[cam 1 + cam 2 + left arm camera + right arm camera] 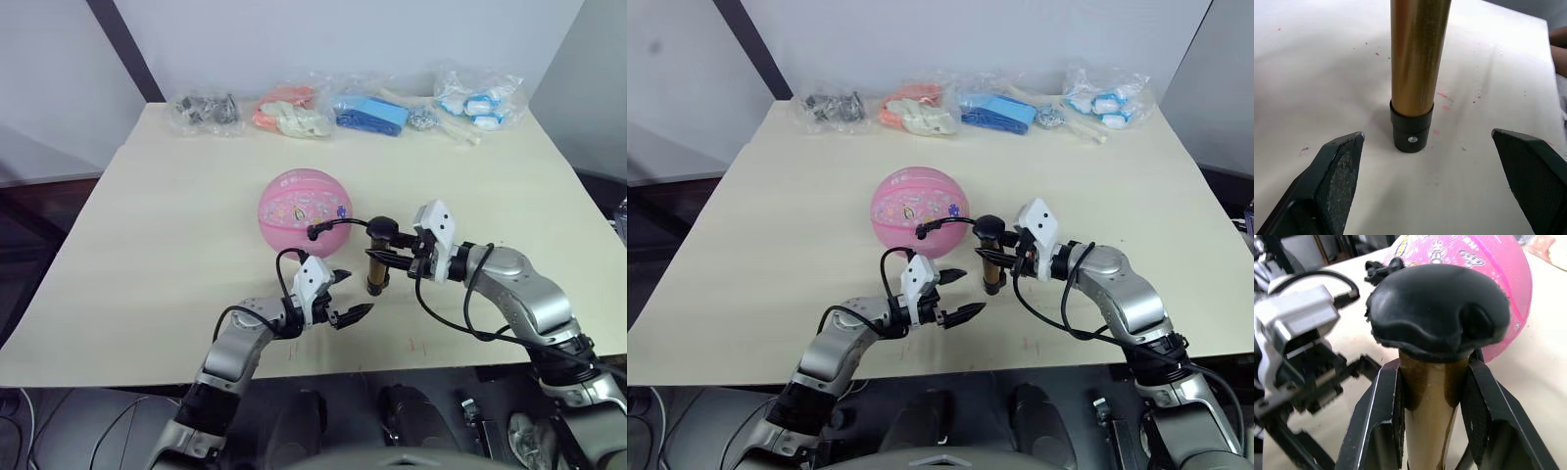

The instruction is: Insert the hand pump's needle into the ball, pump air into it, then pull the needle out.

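a: what is the right gripper (392, 257) holding?
b: its two black fingers are clamped on the slim gold-bronze hand pump (377, 266), just under the black t-handle; the pump stands upright on the pale wooden table (147, 245).
a: and the left gripper (345, 296)?
b: spread wide, empty, with the pump's black base just ahead of its fingertips (1339, 169).
a: the ball?
b: the round pink ball with printed pictures (304, 211) sits just beyond both grippers; the thin black hose (338, 225) runs from the pump top to its near side.
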You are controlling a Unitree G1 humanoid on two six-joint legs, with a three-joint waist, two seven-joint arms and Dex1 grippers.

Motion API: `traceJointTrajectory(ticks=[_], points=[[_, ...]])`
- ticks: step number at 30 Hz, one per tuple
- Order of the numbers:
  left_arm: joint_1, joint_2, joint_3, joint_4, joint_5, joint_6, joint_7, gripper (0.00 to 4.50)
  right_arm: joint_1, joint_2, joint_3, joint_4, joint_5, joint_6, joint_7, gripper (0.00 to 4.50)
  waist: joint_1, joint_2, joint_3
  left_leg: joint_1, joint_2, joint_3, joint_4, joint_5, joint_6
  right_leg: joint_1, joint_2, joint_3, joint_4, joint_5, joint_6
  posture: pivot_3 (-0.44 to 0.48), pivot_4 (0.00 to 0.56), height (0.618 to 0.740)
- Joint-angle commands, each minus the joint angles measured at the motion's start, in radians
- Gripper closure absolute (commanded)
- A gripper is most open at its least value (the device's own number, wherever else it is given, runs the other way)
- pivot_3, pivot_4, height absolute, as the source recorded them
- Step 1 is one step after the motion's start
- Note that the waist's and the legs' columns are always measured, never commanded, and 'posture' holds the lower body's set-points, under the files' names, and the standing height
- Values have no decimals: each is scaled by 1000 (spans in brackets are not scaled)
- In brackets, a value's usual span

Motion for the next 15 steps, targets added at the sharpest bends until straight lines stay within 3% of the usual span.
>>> traceJointTrajectory(ticks=[1, 5, 9, 15], points=[[25, 39, 43, -85, -68, 19, -43, 32, -5, -51, -13, -41, -16, 80, -4, 3492, 1, 1, 2, -3, 0, -1, 2, 0, 0, -2, 0, -1, 0, 0, 0, 0, 150, 740], [58, 90, 88, -146, -138, 55, -75, 32, -42, -80, -19, -109, 5, 131, 6, 3492, 5, 2, 10, -7, 0, -3, 4, 0, 0, -3, -2, -4, 0, 0, 0, 0, 150, 740], [123, 175, 202, -255, -269, 142, -104, 32, -141, -143, 45, -179, -47, 175, 36, 3492, -1, 1, 25, -10, 1, -2, 5, 0, 0, -5, -3, -4, 1, 0, 0, 0, 150, 740], [193, 228, 312, -337, -364, 176, -91, 32, -260, -223, 160, -213, -119, 247, 104, 3492, -1, 2, 28, -14, 1, -3, 5, 0, 0, -10, -2, -6, 1, 3, 4, 0, 150, 740]])
